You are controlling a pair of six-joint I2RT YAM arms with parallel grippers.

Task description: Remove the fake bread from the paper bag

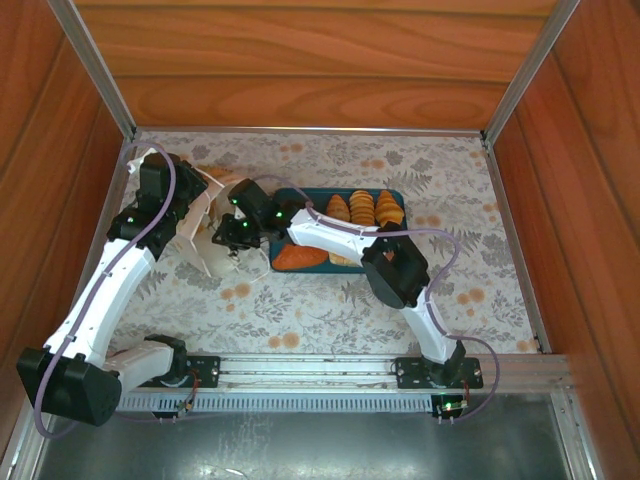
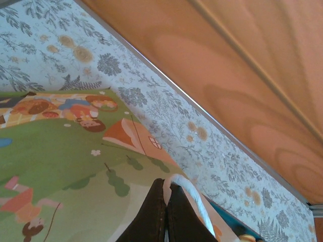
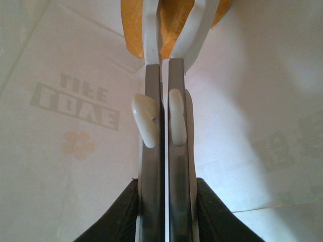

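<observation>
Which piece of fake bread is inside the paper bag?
The yellow-orange piece pinched in the right gripper's tongs, white bag walls around it; the other pieces lie on the teal tray.

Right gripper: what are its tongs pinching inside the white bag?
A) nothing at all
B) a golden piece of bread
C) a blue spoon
B: the right wrist view shows the right gripper closed on tongs that pinch a golden piece of fake bread, with the white walls of the paper bag all around it.

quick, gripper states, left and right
left gripper: closed, pinching the paper bag at its edge
right gripper: closed on tongs that pinch a piece of fake bread inside the bag
</observation>
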